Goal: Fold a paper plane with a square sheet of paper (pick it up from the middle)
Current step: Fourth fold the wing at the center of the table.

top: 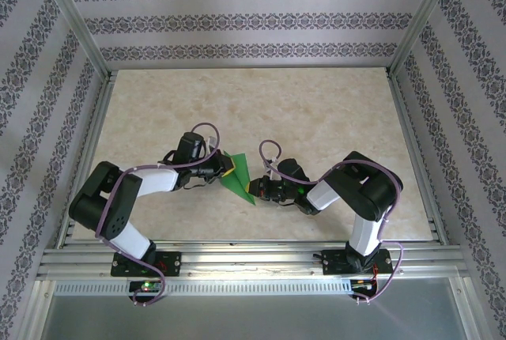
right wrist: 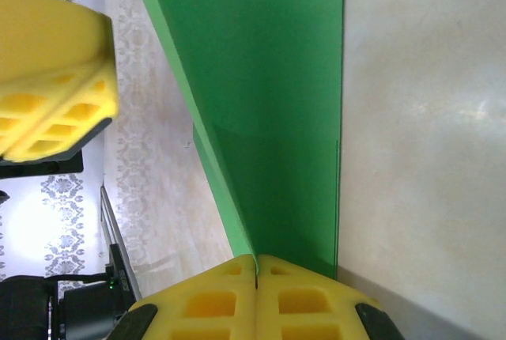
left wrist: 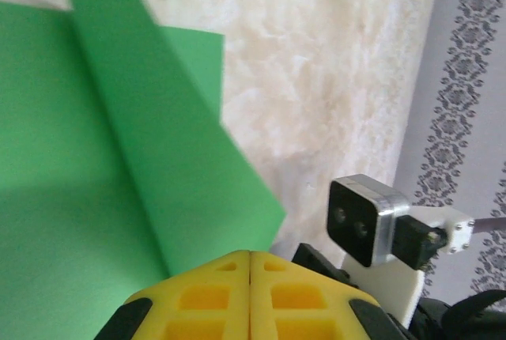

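Observation:
The square sheet of paper (top: 237, 175) is bright green and folded into a long pointed shape, lying near the middle of the table between my two grippers. In the right wrist view a raised fold of the sheet (right wrist: 277, 103) runs straight into the seam of my right gripper (right wrist: 256, 259), which is shut on it. My right gripper (top: 254, 192) sits at the sheet's near tip. My left gripper (top: 228, 171) is at the sheet's left edge. Its yellow jaws (left wrist: 250, 255) are pressed together with nothing visible between them, and the sheet (left wrist: 95, 158) lies just ahead and to the left.
The pale marbled table (top: 316, 111) is bounded by aluminium rails (top: 411, 158) and patterned walls on three sides. The right arm's wrist camera (left wrist: 365, 217) is close beside my left gripper. The left gripper's fingers (right wrist: 55, 87) stand close to the sheet's left side.

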